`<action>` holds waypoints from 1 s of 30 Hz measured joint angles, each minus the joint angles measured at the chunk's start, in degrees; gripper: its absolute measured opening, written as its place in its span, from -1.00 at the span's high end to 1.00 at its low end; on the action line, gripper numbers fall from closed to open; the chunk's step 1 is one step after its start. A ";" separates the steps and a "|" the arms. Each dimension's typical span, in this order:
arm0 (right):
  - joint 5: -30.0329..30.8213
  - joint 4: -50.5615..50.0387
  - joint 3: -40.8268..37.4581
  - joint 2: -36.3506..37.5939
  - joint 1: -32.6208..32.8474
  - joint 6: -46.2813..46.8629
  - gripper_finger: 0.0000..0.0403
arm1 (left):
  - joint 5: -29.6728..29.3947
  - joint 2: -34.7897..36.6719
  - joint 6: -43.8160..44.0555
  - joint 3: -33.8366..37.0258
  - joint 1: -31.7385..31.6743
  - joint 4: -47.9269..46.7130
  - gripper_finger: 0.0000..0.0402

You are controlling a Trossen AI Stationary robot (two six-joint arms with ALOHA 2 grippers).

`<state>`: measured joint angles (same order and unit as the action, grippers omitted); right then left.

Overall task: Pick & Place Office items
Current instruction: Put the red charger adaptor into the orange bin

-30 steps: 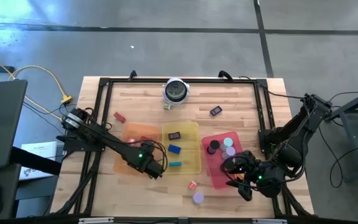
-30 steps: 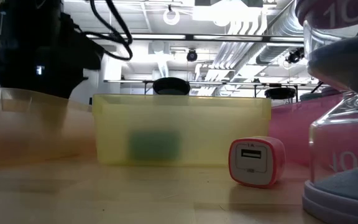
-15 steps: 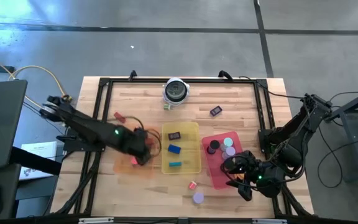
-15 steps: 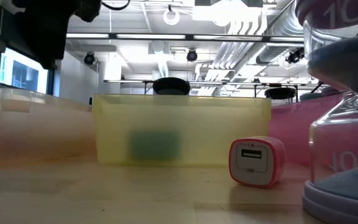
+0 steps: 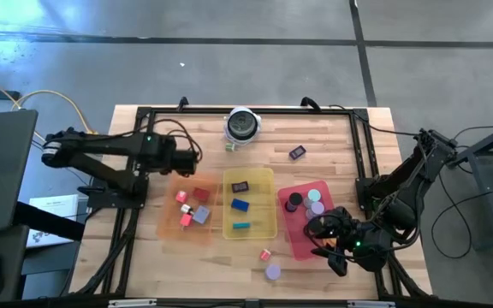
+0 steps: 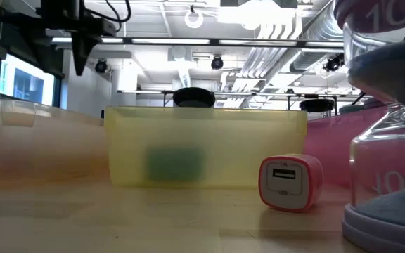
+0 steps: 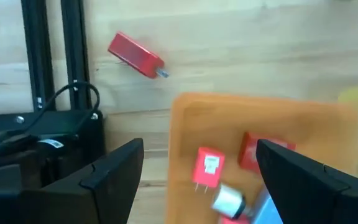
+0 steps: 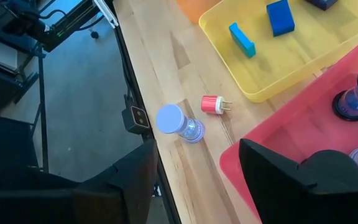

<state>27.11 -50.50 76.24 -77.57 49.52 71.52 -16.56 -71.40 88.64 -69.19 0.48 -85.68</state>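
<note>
— Where were your left fingers point(image 5: 169, 165), and how did they stand?

— Spread wide with nothing between them, above the tabletop point(image 5: 341, 145) just past the far edge of the orange tray point(image 5: 169, 224). In that tray, below my fingers, lay a red block point(image 7: 253, 152), a pink plug piece point(image 7: 207, 168) and a grey bit point(image 7: 227, 200). A red stick-shaped piece point(image 7: 135, 55) lay on the bare wood just beyond the tray, ahead of my fingers.

— And the right fingers point(image 5: 328, 229)?

— Partly apart and empty, over the near end of the red tray point(image 8: 278, 143), where dark and purple discs point(image 5: 306, 201) sat. Ahead of them on the wood stood a small purple-capped hourglass point(image 8: 178, 122) upright, with a red plug piece point(image 8: 214, 104) just beside it.

— Anything between the two?

— The yellow tray point(image 5: 268, 227), holding a blue block point(image 8: 280, 17), a teal block point(image 8: 242, 38) and a dark piece point(image 5: 240, 186).
</note>
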 joint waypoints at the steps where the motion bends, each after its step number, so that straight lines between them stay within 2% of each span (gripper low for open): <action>1: 0.00 -0.04 0.01 0.00 0.00 -0.27 -0.08 | 0.04 -0.01 0.44 0.00 -0.75 0.60 -0.51; 3: 0.00 -0.12 0.01 0.00 0.00 -0.80 -0.08 | -0.02 -0.40 0.08 0.00 -1.72 1.14 -0.51; 10: 0.05 -0.49 0.00 -0.01 0.00 -1.23 -0.08 | -2.97 -0.46 -15.11 0.03 -4.06 2.39 -0.51; 16: 1.36 -1.22 0.01 -0.01 0.00 -1.29 -0.08 | -2.94 -0.46 -49.57 0.02 -6.13 6.26 -0.51; 23: 1.74 -1.24 0.01 -0.01 -0.33 -0.70 -0.08 | 7.60 -0.49 -85.19 0.02 -7.60 9.14 -0.51; 26: 1.53 -1.27 0.01 -0.01 -1.49 -0.67 -0.08 | 7.73 -1.07 -94.23 0.02 -8.91 8.75 -0.51; 30: 1.51 -1.40 -0.01 -0.01 -2.65 -0.72 -0.08 | 5.90 -4.81 -97.35 0.02 -13.98 4.98 -0.51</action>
<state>28.62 -51.90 76.23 -77.58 46.86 70.81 -10.66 -76.20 -8.71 -69.17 -13.51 -80.69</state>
